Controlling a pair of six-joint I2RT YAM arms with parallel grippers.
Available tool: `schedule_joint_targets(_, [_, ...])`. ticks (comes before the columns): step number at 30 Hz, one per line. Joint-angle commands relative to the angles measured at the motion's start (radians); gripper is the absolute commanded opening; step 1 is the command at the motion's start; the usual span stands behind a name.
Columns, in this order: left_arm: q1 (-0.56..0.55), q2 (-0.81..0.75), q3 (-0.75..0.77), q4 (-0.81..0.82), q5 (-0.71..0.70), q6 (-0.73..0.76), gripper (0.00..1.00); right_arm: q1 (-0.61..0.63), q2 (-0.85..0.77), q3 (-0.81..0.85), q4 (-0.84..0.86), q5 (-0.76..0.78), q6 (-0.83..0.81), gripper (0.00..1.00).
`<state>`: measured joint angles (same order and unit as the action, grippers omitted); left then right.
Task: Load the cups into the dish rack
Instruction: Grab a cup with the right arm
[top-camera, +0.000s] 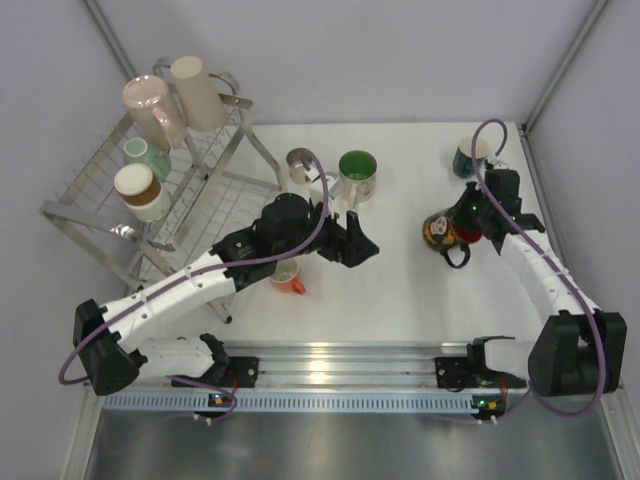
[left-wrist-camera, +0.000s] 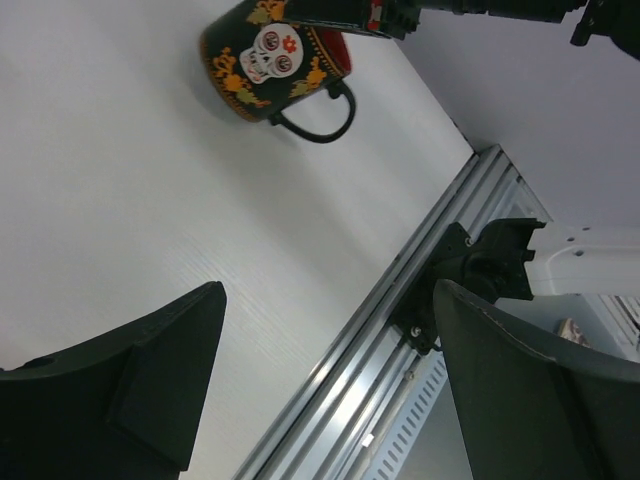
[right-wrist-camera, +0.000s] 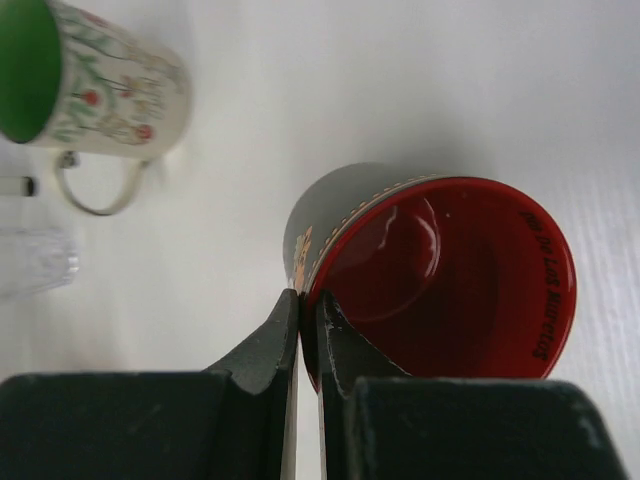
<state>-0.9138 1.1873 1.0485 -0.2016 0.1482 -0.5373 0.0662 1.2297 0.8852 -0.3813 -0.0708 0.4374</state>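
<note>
Pinch on rim of black skull-painted mug (right-wrist-camera: 440, 280), red inside, 3 o'clock: right gripper (right-wrist-camera: 308, 300) clamped, presumably for lifting to silver wire dish rack (top-camera: 215, 203), 10 o'clock. Left gripper (left-wrist-camera: 328, 300) spread, empty.

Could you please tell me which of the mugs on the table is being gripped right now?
The black skull mug with the red inside: the right arm's jaws are shut on its rim. The green-inside mug and teal mug stand untouched.
</note>
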Motion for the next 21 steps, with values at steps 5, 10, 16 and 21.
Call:
schedule_joint_targets(5, [0.003,0.055,0.100,0.076,0.103,-0.076,0.89,-0.045,-0.182,0.015,0.372,-0.244,0.236,0.00])
schedule_joint_targets(10, [0.003,0.072,0.084,0.113,0.116,-0.098,0.88,-0.129,-0.210,-0.037,0.528,-0.378,0.312,0.00])
schedule_joint_targets(16, [0.003,0.116,0.108,0.192,0.169,-0.116,0.88,-0.212,-0.272,-0.109,0.797,-0.517,0.556,0.00])
schedule_joint_targets(21, [0.001,0.170,0.153,0.294,0.243,-0.168,0.89,-0.246,-0.328,-0.055,0.924,-0.558,0.725,0.00])
